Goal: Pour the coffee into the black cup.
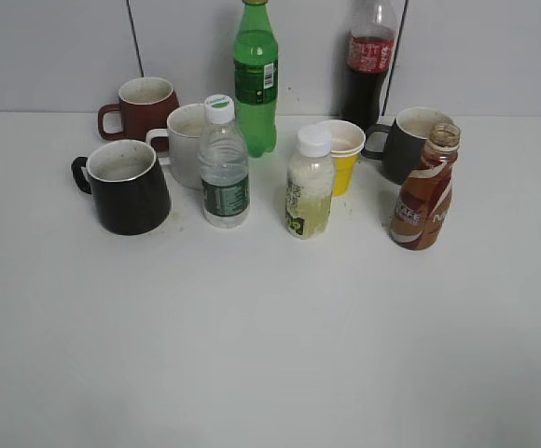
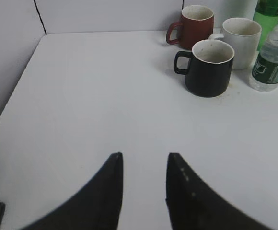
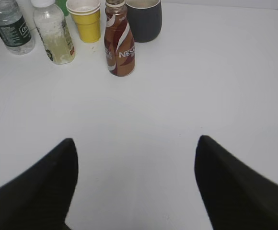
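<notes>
A white table (image 1: 270, 355) seen from the front at a downward slant holds a loose row of drinks and mugs near its far edge. The coffee bottle (image 1: 425, 191), a small curvy clear bottle of brown liquid with a brown, white and red Nescafe label and no cap, stands upright at the right end of the row, just in front of a matte dark-grey mug (image 1: 409, 142). The black cup (image 1: 128, 185), a glossy tapered mug with a pale interior and its loop handle pointing left, stands upright at the left end, well apart from the bottle. Between them stand a clear water bottle (image 1: 223, 166), a pale cloudy drink bottle (image 1: 309, 187) and a yellow paper cup (image 1: 342, 154), with a white mug (image 1: 187, 142), a dark-red mug (image 1: 142, 105), a green soda bottle (image 1: 255, 75) and a cola bottle (image 1: 369, 56) behind. Neither arm appears in the front view. The left gripper (image 2: 144, 184) hovers over bare table with a narrow gap between its jaws, holding nothing, the black cup ahead to its right. The right gripper (image 3: 135, 179) has its jaws spread wide and empty, with the coffee bottle ahead and slightly left. The task looks unstarted: the bottle appears full and untouched and no coffee shows in the cup, so grasping, carrying and pouring all remain.
</notes>
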